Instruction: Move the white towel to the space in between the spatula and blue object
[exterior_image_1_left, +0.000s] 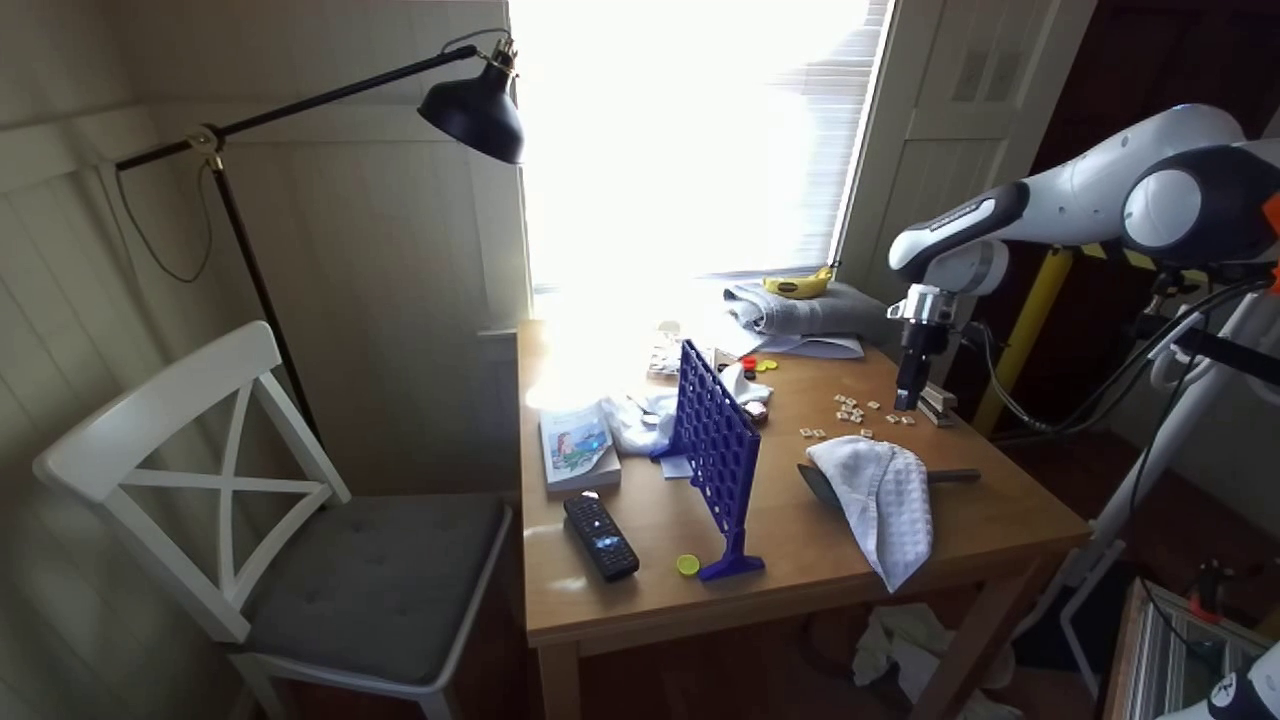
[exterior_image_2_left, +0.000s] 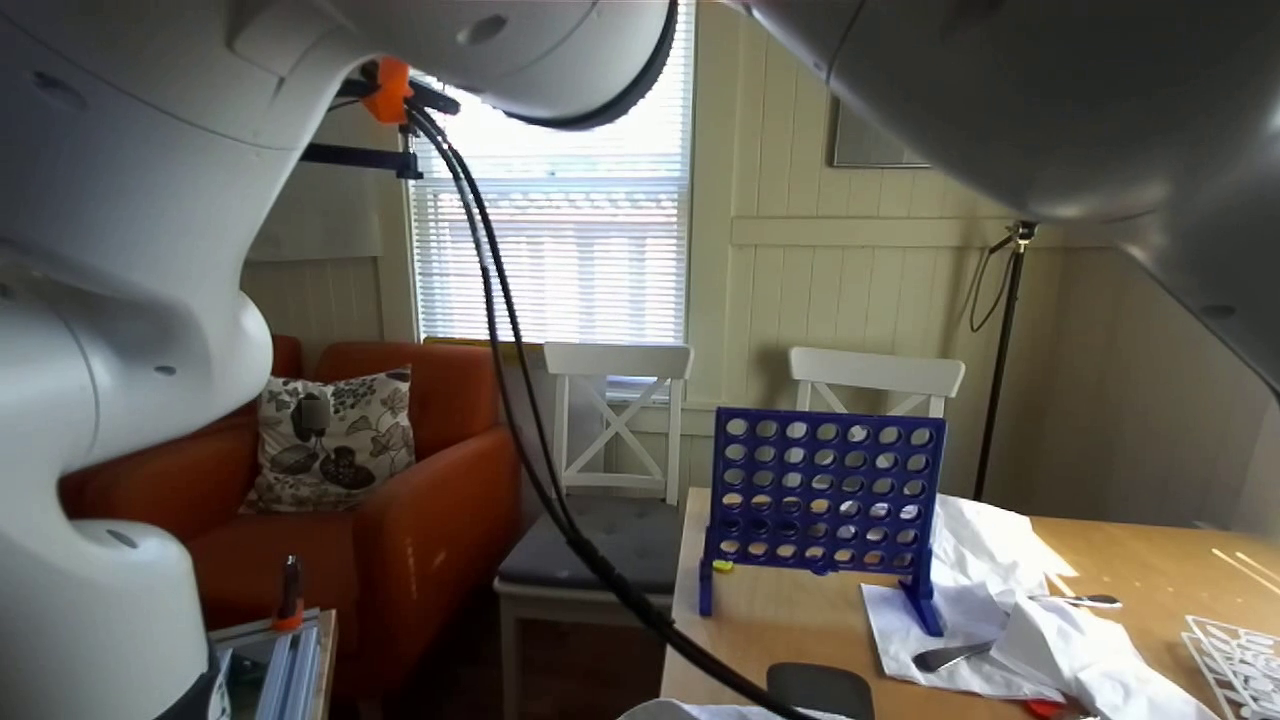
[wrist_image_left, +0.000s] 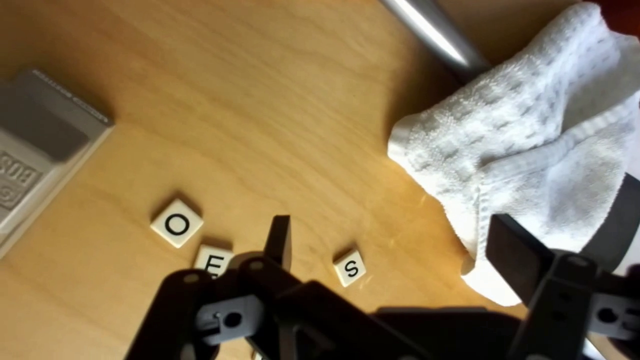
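The white towel lies draped across the spatula, covering its middle; one corner reaches over the table's near edge. Out from under the cloth come the spatula's dark head and its handle. The blue object, an upright grid panel, stands to the left of both in that exterior view, with bare wood between. In an exterior view, the towel is mostly cut off below the spatula head. My gripper is above the table, open and holding nothing. In the wrist view, one finger overlaps the towel from above.
Several letter tiles and a stapler lie under and beside the gripper. Past the blue panel are a remote, a book and white papers. A yellow disc lies by the panel's foot. Bananas rest on folded grey cloth.
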